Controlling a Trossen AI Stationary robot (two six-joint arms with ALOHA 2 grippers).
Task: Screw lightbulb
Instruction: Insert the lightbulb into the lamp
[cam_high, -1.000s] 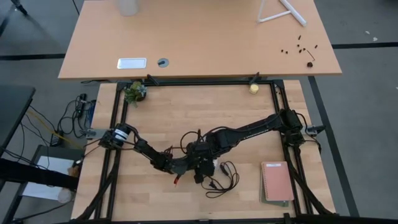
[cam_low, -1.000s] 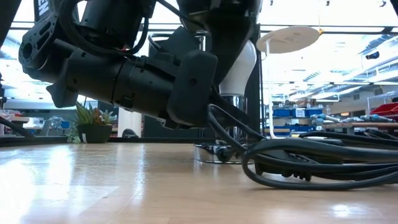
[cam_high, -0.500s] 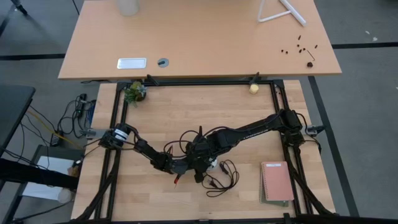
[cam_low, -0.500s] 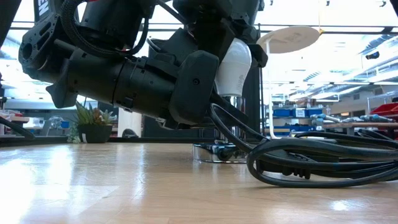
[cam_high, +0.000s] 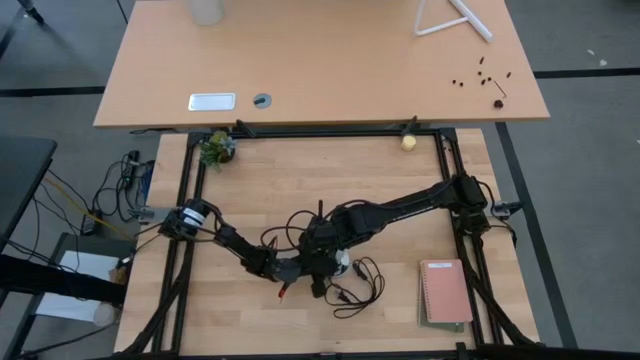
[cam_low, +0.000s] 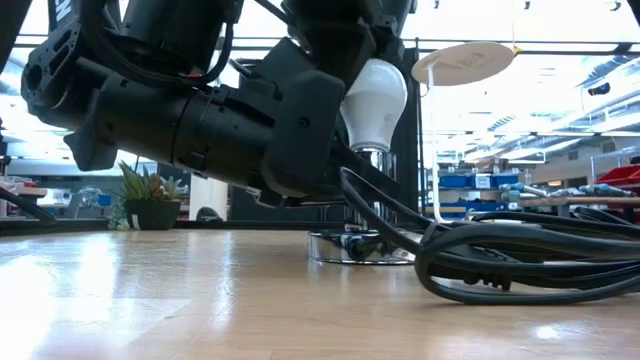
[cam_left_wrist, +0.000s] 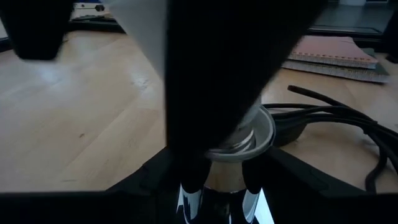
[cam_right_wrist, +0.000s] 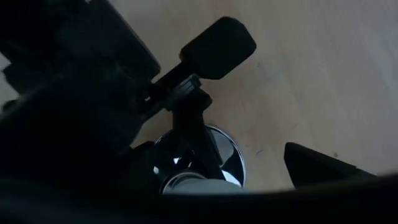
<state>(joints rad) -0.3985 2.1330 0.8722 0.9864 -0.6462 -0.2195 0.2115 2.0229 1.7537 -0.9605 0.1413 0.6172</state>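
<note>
Left gripper (cam_high: 298, 268) sits low at mid-table, fingers narrowed around the stem just under the socket (cam_low: 362, 243), pinning it down; in its wrist view the chrome disc fills the space between its fingers. Just right of it, the bulb (cam_low: 374, 98) stands upright with its base in the socket. Right gripper (cam_high: 335, 262) hangs over it from above, fingers spread clear of the glass, holding nothing. Further right, the cord (cam_low: 520, 262) lies coiled on the table, touching the socket's edge.

The risks: if the bulb is only part-threaded, it could tilt or cross-thread on the next twist. A re-grip off-centre would knock it sideways. And if the left grip slips, the socket spins with the bulb and the cord winds up.
</note>
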